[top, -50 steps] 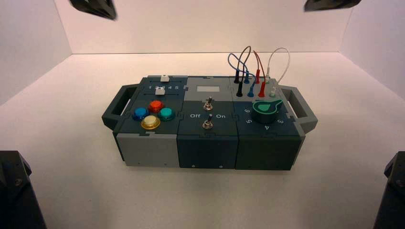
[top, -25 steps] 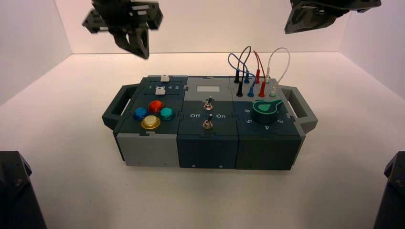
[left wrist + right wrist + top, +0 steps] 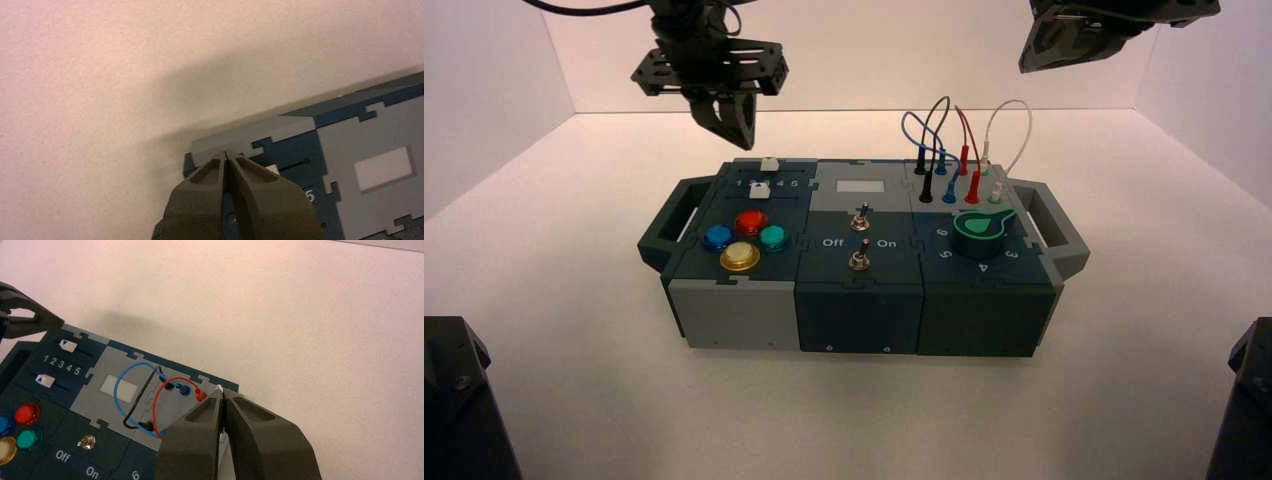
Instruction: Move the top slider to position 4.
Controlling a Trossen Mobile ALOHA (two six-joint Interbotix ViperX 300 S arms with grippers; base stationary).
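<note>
The top slider (image 3: 769,164) is a tiny white knob at the back left of the box, behind the printed row 1-5. It also shows in the right wrist view (image 3: 67,345) and peeks out beside my left fingers (image 3: 272,170). The numeral 4 (image 3: 69,368) is second from the row's right end (image 3: 783,184). My left gripper (image 3: 734,135) is shut and empty, hanging above and just behind the box's back left corner (image 3: 227,154). My right gripper (image 3: 1027,62) is shut and empty, high above the back right, over the wires (image 3: 221,390).
A second white slider knob (image 3: 760,189) sits in front of the numeral row. Four coloured round buttons (image 3: 746,240), two toggle switches (image 3: 860,216), a green dial (image 3: 980,226) and looped wires (image 3: 954,140) fill the rest of the box. White walls surround the table.
My left gripper has come down and to the right, from the top edge towards the box's back left corner. My right gripper came in at the top right and then held still.
</note>
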